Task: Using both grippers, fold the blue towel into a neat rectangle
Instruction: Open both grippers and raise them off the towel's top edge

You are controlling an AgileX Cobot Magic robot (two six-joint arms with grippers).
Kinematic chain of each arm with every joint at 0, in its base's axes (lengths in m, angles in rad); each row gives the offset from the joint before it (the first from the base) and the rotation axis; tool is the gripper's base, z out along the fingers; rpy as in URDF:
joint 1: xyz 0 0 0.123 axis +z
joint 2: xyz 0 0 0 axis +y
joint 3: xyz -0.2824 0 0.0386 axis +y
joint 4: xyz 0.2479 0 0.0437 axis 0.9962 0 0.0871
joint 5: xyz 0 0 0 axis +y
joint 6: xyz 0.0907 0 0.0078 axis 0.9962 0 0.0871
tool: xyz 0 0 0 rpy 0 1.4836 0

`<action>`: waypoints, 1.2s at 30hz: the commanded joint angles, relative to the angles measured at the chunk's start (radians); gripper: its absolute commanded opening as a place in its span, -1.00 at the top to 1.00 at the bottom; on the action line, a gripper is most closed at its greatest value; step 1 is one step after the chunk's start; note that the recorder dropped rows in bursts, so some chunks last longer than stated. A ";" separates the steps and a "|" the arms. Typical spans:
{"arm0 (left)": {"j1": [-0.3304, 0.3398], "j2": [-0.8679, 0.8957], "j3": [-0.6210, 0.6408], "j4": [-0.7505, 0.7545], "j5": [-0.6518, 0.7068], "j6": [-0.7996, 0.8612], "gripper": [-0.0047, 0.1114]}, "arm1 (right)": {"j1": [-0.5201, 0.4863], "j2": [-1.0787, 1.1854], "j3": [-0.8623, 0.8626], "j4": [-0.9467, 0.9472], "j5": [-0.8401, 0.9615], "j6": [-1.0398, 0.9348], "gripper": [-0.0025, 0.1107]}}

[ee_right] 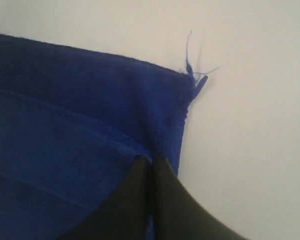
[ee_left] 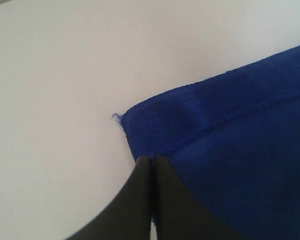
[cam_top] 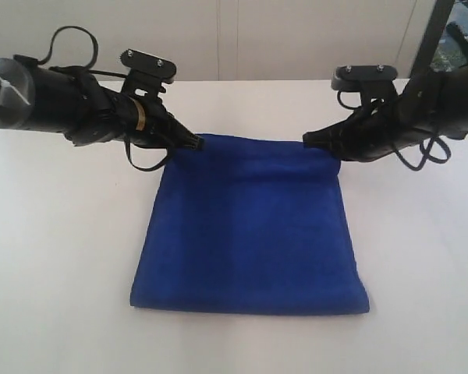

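Note:
The blue towel (cam_top: 249, 226) lies on the white table, doubled over, with its fold at the near edge. At the far left corner my left gripper (cam_top: 196, 142) is down low. In the left wrist view its jaws (ee_left: 151, 159) are pressed together on the hem of the top layer of the towel (ee_left: 240, 125). My right gripper (cam_top: 308, 140) is at the far right corner. In the right wrist view it (ee_right: 151, 159) is shut on the top layer of the towel (ee_right: 65, 115), and blue cloth shows in the slit between the jaws. Loose threads (ee_right: 195, 75) stick out at that corner.
The white table (cam_top: 54, 257) extends all round the towel. A pale wall (cam_top: 257, 39) runs behind it. A dark frame (cam_top: 437, 35) stands at the back right.

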 commanded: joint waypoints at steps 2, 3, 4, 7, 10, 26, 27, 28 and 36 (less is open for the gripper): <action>0.003 0.070 -0.053 0.010 0.002 -0.005 0.92 | -0.011 0.072 -0.043 -0.003 -0.040 0.012 0.96; 0.003 0.073 -0.060 0.010 0.002 -0.005 0.92 | -0.011 0.075 -0.048 -0.003 -0.040 0.012 0.96; 0.003 0.073 -0.062 0.010 0.002 -0.005 0.92 | -0.011 0.075 -0.052 -0.003 -0.042 0.012 0.96; 0.003 0.055 -0.083 0.010 0.011 -0.005 0.92 | -0.011 0.057 -0.076 -0.003 -0.023 0.012 0.96; 0.003 0.031 -0.114 0.010 0.041 -0.005 0.92 | -0.011 0.030 -0.109 -0.006 0.014 0.012 0.96; 0.040 0.216 -0.268 -0.009 -0.048 -0.005 0.92 | -0.071 0.207 -0.223 -0.006 -0.052 0.021 0.96; 0.040 0.231 -0.279 -0.009 -0.048 -0.002 0.92 | -0.071 0.220 -0.230 -0.006 -0.061 0.021 0.96; 0.040 0.256 -0.301 -0.009 -0.048 0.002 0.92 | -0.071 0.236 -0.238 -0.006 -0.075 0.021 0.96; 0.040 0.302 -0.355 -0.009 -0.020 0.024 0.88 | -0.071 0.275 -0.245 -0.006 -0.118 0.008 0.95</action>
